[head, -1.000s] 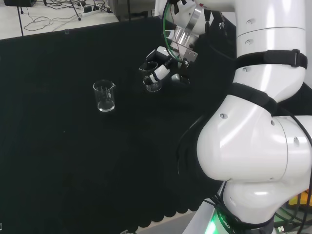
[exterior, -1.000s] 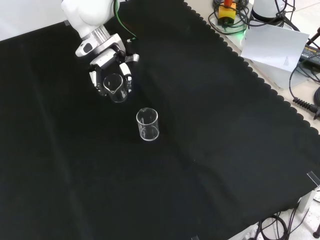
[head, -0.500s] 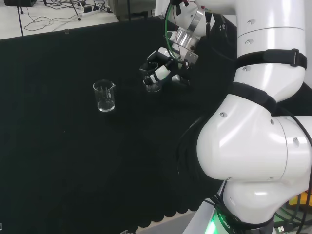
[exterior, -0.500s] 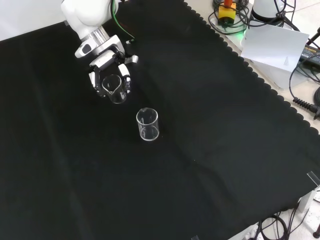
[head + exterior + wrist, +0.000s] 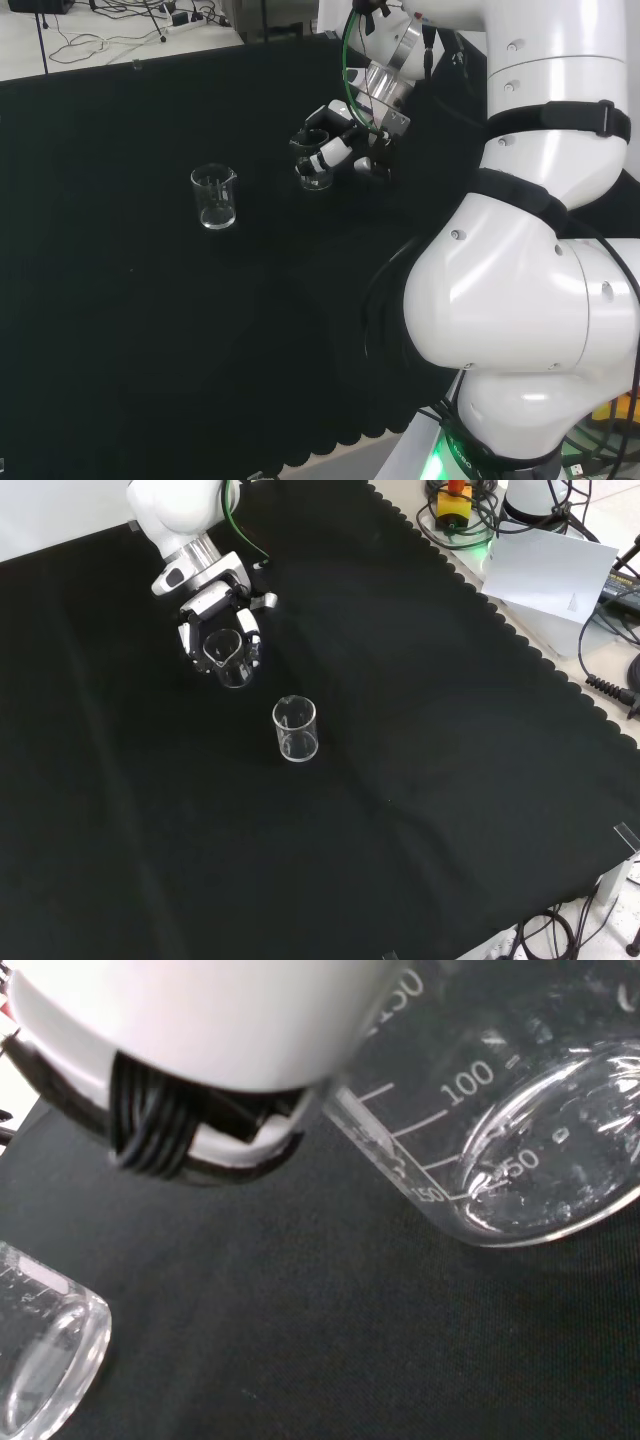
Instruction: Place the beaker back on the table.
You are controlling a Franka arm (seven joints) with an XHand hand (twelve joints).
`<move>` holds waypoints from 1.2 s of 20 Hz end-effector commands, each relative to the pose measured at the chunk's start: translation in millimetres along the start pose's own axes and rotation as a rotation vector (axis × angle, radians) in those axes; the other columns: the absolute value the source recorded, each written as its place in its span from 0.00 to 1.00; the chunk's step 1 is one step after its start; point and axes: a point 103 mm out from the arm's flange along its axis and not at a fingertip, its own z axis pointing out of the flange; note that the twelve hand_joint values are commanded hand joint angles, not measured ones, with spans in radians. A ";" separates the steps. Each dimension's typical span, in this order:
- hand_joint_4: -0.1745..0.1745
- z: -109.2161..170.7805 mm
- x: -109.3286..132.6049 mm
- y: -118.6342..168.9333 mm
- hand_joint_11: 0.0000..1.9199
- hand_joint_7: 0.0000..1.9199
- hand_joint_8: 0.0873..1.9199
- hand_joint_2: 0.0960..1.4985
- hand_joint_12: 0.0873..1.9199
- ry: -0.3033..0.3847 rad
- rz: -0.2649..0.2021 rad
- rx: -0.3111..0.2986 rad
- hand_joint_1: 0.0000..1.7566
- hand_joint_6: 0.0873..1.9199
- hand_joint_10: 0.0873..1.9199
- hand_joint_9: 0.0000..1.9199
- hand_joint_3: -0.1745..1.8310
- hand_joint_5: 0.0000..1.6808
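- The hand [image 5: 215, 620] has its fingers [image 5: 333, 150] curled round the beaker [image 5: 230, 657], above the tabletop [image 5: 420, 730].
- Clear glass: likely light, slick, breakable; a hold round its wall suits it.

Clear beaker [image 5: 229, 656] upright in fingers [image 5: 249, 628]

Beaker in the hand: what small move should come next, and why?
Probably lower it a little more, then open the fingers. The hand is curled round the beaker, and the wrist view shows its base above the cloth, seemingly not resting yet. The other beaker stands apart, so the way down looks free.
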 end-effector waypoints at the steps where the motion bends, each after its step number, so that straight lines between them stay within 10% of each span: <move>1: 0.02 3.2 0.3 -0.4 0.62 0.73 0.31 0.28 0.40 -0.004 0.006 0.000 0.80 0.41 0.18 0.79 0.53 0.71; 4: 0.01 4.3 -2.0 -2.0 0.59 0.69 0.34 0.32 0.43 -0.004 0.009 0.003 0.81 0.44 0.09 0.79 0.49 0.70; 6: 0.43 4.1 -3.3 -3.6 0.57 0.70 0.28 0.35 0.45 -0.011 0.003 0.015 0.76 0.42 0.06 0.77 0.47 0.72; 9: 0.61 7.1 0.6 -2.9 0.48 0.67 0.27 0.47 0.51 -0.038 -0.008 0.027 0.73 0.40 0.04 0.70 0.33 0.69; 24: 0.37 -12.4 18.8 -14.6 0.10 0.25 0.35 0.26 0.71 -0.129 -0.030 0.068 0.65 0.30 0.27 0.33 0.45 0.25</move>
